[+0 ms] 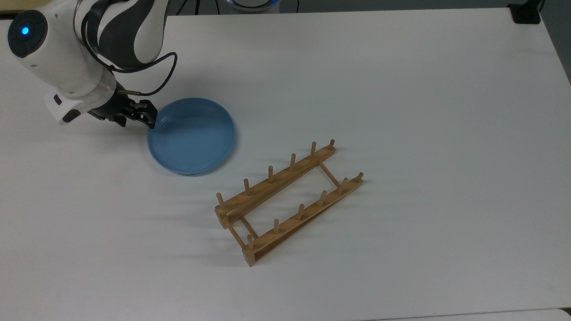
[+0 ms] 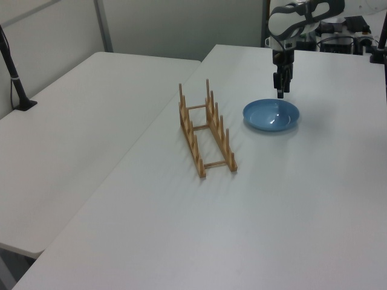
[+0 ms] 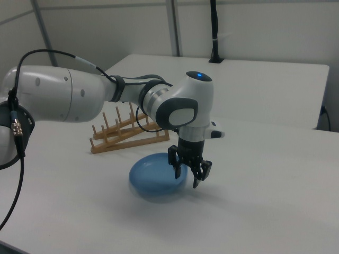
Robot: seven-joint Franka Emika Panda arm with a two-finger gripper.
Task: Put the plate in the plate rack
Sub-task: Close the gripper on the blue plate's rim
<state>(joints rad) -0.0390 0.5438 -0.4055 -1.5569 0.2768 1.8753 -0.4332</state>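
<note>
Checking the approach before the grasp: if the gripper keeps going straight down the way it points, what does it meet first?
Most likely the plate's near rim: the open gripper hangs straddling that edge, table below. Exact depth is unclear.

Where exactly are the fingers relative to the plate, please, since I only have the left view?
Observer: In the right view the fingers are open, one above the inside of the plate and the other outside its rim.
Operator: Which part of the rim is that?
Observer: In the top view it is the side of the plate facing away from the plate rack.
</note>
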